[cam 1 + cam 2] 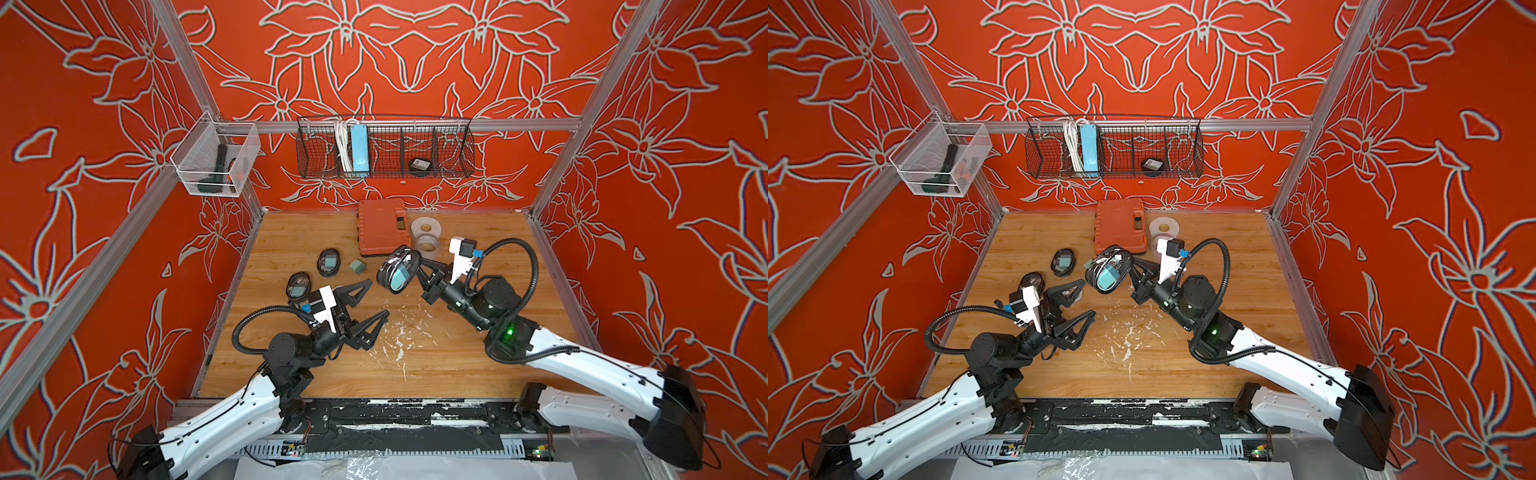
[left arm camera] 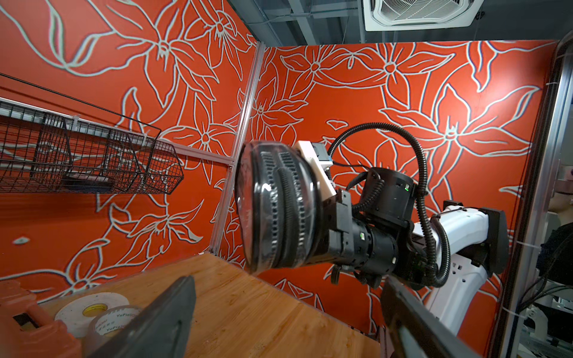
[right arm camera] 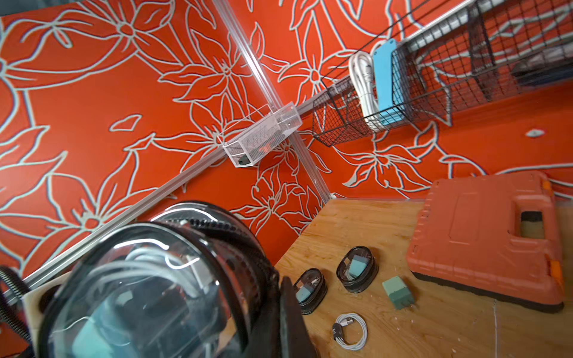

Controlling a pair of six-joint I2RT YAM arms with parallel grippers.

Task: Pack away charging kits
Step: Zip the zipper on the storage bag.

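**Three kits pouched, one loose**

Nearest to us, the left hand (image 1: 377, 298) hangs just above the worktop (image 1: 436, 365) with its jaws spread wide and nothing between them. In the right wrist view a coiled white cable (image 3: 350, 332) lies bare on the wood. In the top views the left hand covers most of it.

A little further in, the right hand (image 1: 419, 266) is clenched on the rim of a clear-faced pouch (image 1: 398, 271), holding it up off the worktop and tilted on edge. Through its face we see a teal plug and loops of white cable, so we judge that kit to be loaded. We cannot tell whether its zip is run fully round.

Beyond the left hand, two pouches (image 1: 298, 286) (image 1: 329, 262) lie flat near each other, each showing teal inside. Just beside the further one sits a loose teal plug (image 1: 357, 266), prongs out, in no pouch.

Further back are an orange case (image 1: 380, 226) and tape rolls (image 1: 426, 227). On the back wall a wire basket (image 1: 384, 175) holds a blue power strip (image 1: 359, 149), and another compartment holds a dark oval item (image 1: 419, 165) that we cannot identify.

By our reckoning, the loose plug and cable remain to be pouched.
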